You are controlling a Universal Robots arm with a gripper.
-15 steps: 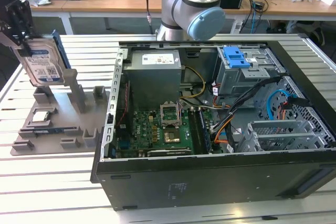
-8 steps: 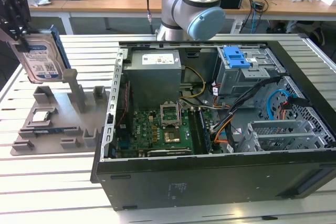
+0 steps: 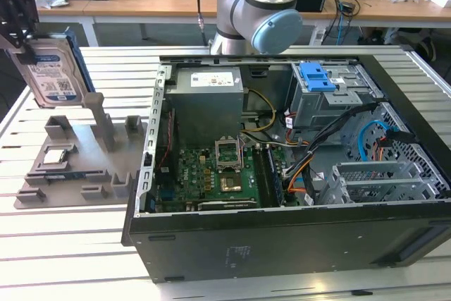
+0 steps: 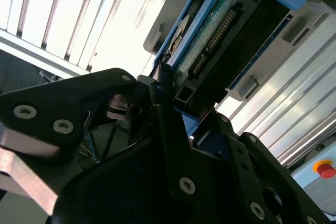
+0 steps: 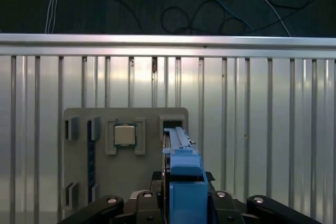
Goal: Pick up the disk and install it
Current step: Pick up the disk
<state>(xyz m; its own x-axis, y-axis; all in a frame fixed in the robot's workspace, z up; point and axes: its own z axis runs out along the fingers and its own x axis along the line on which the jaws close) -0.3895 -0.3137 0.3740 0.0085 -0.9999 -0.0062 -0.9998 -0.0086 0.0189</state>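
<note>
**Disk gripped over its holder**

The gripper's (image 3: pixel 20 33) fingers are clamped on the disk (image 3: pixel 51 70). The disk stands on edge, tilted, above the grey holder tray (image 3: pixel 84 160) on the slatted bench (image 3: pixel 70 244). This is to the exterior view's left of the open computer case (image 3: pixel 282 244). A processor chip (image 5: pixel 125 135) sits in the tray.

Slatted table (image 3: pixel 70 252). Open black case (image 3: pixel 268 248) lies on its side: green motherboard (image 3: pixel 204 174) in the floor, grey power supply (image 3: pixel 204 100) behind it, blue latch (image 3: pixel 316 77) on the drive cage, loose cables (image 3: pixel 296 167). At the exterior view's left, a grey fixture (image 3: pixel 106 156) holds a chip (image 3: pixel 56 154). Desk (image 3: pixel 176 5) behind.
</note>
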